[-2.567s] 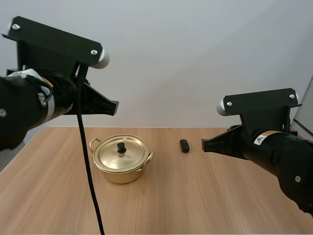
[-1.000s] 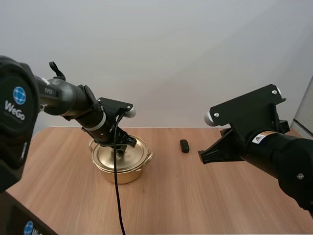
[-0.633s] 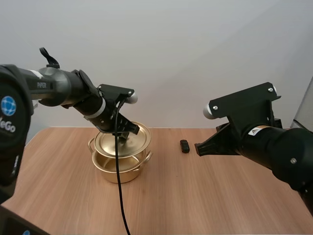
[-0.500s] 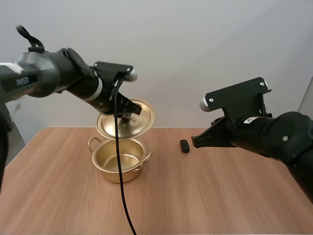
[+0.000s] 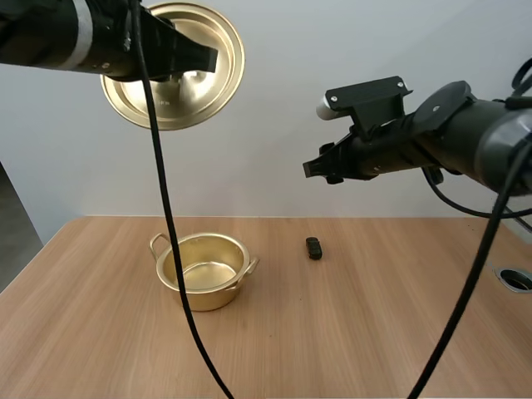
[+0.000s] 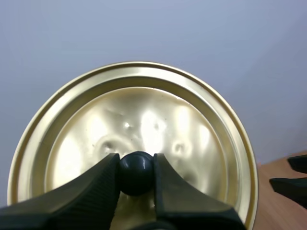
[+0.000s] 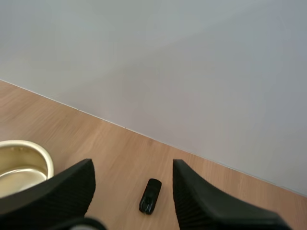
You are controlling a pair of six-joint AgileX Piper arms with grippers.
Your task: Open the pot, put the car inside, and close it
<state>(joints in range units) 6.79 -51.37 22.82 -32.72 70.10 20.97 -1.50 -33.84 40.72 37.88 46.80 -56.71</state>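
Your left gripper point(image 6: 136, 172) – raised high over the pot point(image 5: 204, 297), pinching the lid point(image 5: 158, 101) by its knob point(image 6: 136, 165) | your right gripper point(image 7: 132, 165) – aloft, fingers point(image 7: 62, 188) wide apart, above the car point(image 7: 150, 195).

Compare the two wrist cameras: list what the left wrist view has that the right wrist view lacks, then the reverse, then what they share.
Left wrist view, not the right: the gold lid, its top seen against the wall, with the left gripper pinching its black knob.

Right wrist view, not the left: the small black car lying on the wood beyond the right gripper's fingers, and the open pot off to one side.

Both: the right gripper with fingers standing apart, the wooden table and the plain wall behind it.
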